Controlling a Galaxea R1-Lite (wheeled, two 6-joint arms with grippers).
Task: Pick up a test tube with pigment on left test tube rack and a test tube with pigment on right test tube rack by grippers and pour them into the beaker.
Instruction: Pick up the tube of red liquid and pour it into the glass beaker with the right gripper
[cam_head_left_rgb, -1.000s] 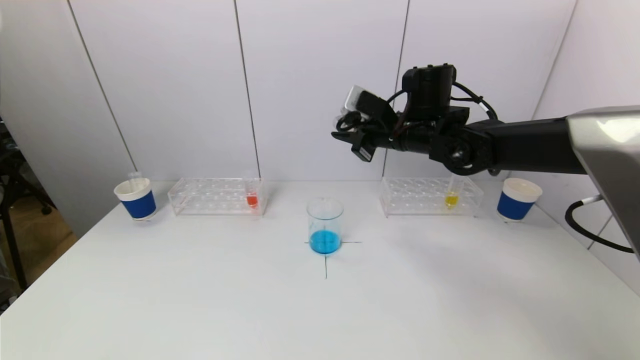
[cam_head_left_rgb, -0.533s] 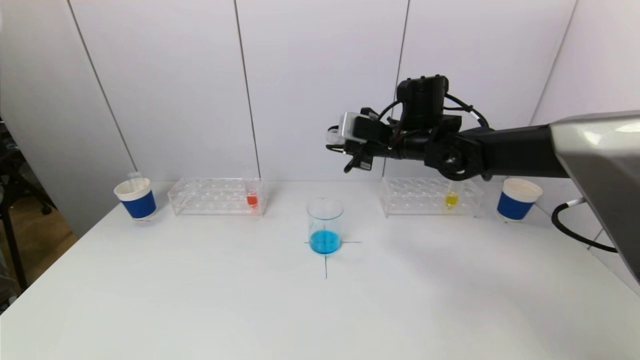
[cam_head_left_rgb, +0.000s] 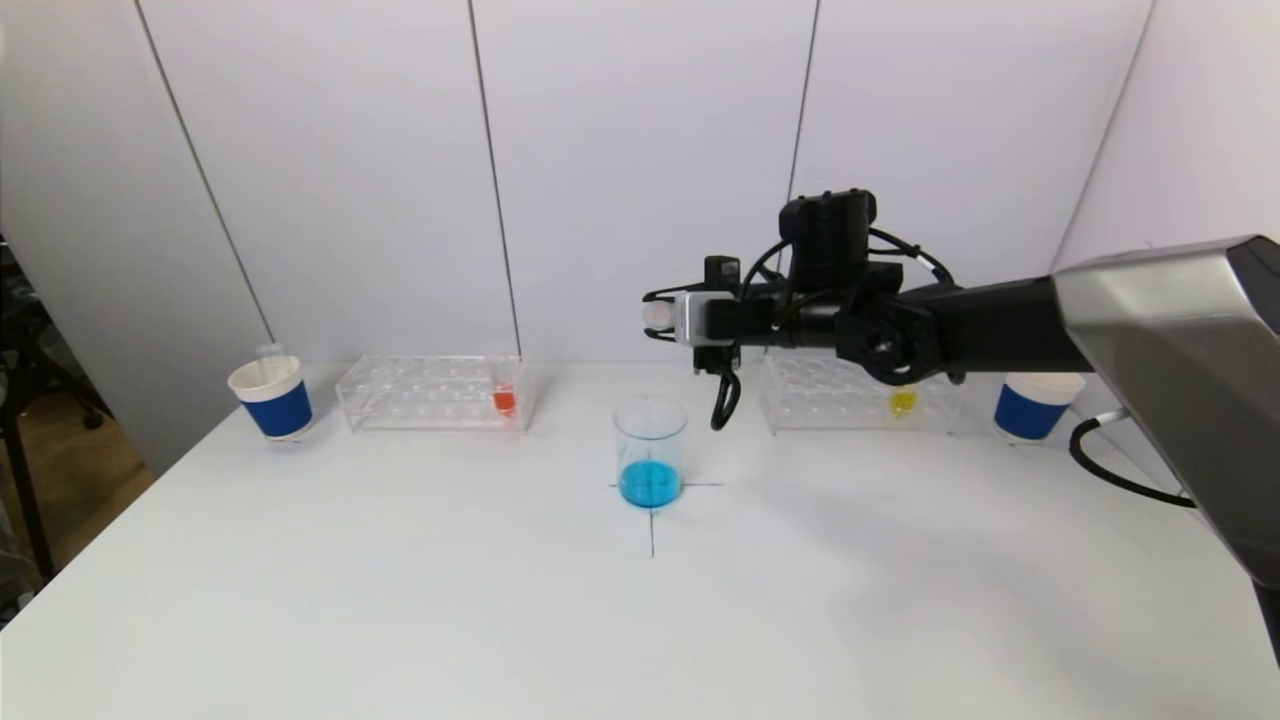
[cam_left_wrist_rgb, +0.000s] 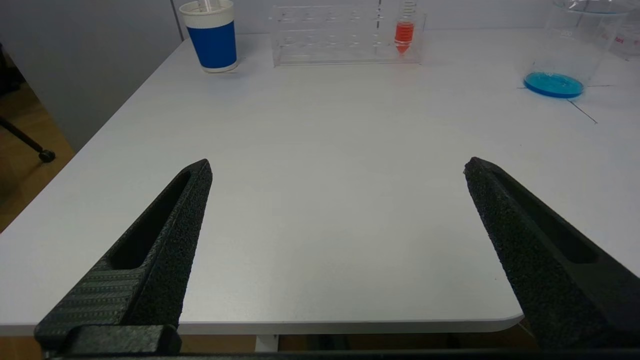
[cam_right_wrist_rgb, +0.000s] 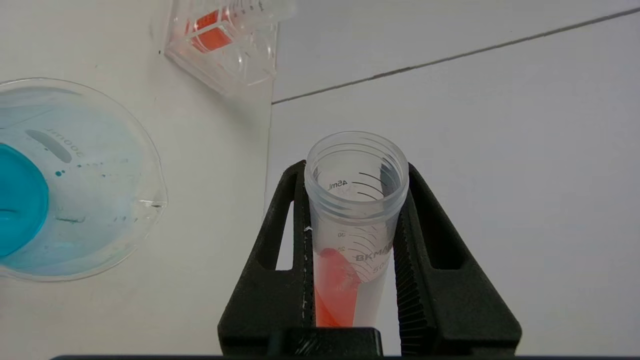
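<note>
My right gripper (cam_head_left_rgb: 668, 315) is shut on a clear test tube (cam_head_left_rgb: 657, 314), held nearly level above and slightly right of the beaker (cam_head_left_rgb: 650, 430), its mouth toward me. In the right wrist view the test tube (cam_right_wrist_rgb: 357, 200) sits between the fingers of the right gripper (cam_right_wrist_rgb: 356, 170), with red pigment (cam_right_wrist_rgb: 332, 285) lying along its lower side. The beaker (cam_right_wrist_rgb: 75, 175) holds blue liquid. The left test tube rack (cam_head_left_rgb: 430, 392) keeps a red tube (cam_head_left_rgb: 504, 396); the right test tube rack (cam_head_left_rgb: 850, 392) keeps a yellow one (cam_head_left_rgb: 903, 399). My left gripper (cam_left_wrist_rgb: 337, 161) stands open over the table's near edge.
A blue paper cup (cam_head_left_rgb: 272, 398) with an empty tube stands left of the left rack. Another blue cup (cam_head_left_rgb: 1035, 402) stands right of the right rack. A black cross (cam_head_left_rgb: 652, 520) marks the table under the beaker. The white wall rises close behind the racks.
My right arm has come down and slightly left, and its wrist has turned, bringing the held tube from a raised tilt to nearly level over the beaker. The left gripper has not moved.
</note>
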